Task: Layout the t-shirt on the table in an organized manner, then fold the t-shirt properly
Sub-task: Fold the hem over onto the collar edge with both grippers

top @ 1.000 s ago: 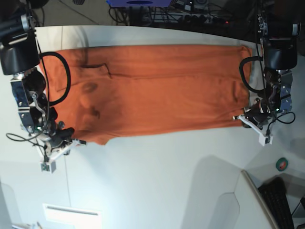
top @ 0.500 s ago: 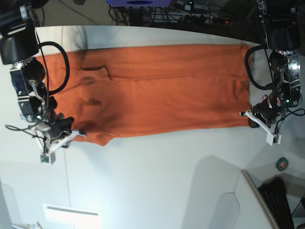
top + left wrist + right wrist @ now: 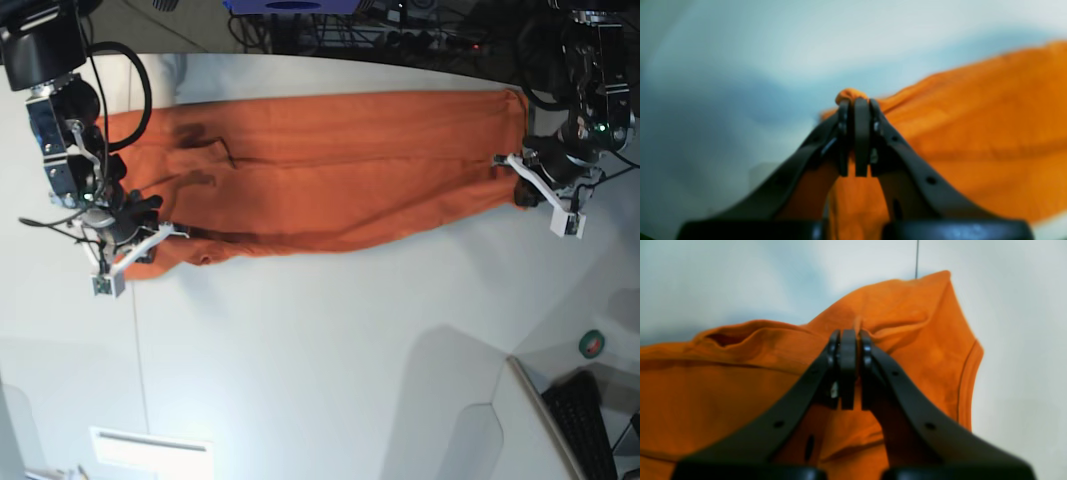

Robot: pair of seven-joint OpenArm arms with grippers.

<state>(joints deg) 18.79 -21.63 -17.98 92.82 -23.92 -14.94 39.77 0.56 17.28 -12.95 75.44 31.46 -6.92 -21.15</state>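
Both ends lifted, soft orange t-shirt (image 3: 330, 170) narrows, pinched by left gripper (image 3: 853, 101) and right gripper (image 3: 846, 335).

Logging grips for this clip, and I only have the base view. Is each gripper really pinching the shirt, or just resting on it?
Observer: In the left wrist view the left gripper is shut, with a nub of the shirt poking out past its tips.
Operator: And the right one?
Observer: The right gripper is shut on a raised ridge of cloth.
Operator: Near which part?
Observer: Beside a sleeve hem, over the table seam.
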